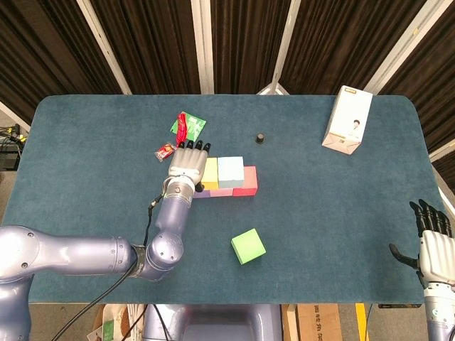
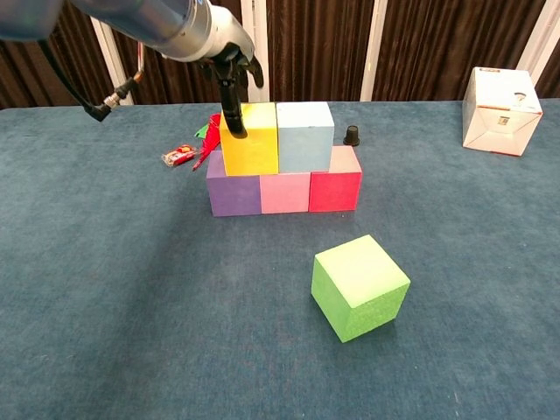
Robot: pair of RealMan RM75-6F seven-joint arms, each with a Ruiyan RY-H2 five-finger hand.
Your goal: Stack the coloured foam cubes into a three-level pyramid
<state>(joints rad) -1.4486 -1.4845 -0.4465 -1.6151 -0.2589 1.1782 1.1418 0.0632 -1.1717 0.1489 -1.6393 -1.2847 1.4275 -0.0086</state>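
A purple cube (image 2: 234,193), a pink cube (image 2: 284,192) and a red cube (image 2: 335,190) form a row on the table. On them stand a yellow cube (image 2: 254,150) and a light blue cube (image 2: 305,136), side by side. A green cube (image 2: 360,287) lies alone, tilted, nearer the front; the head view also shows this green cube (image 1: 248,246). My left hand (image 1: 188,162) hovers over the yellow cube's left edge with fingers spread and holds nothing; one finger hangs in front of that cube's face. My right hand (image 1: 430,245) waits open at the table's front right corner.
A white carton (image 1: 348,119) stands at the back right. A small black cap (image 2: 351,135) sits just behind the stack. A green and red wrapper (image 1: 187,126) and a small red packet (image 1: 165,150) lie behind and left of the stack.
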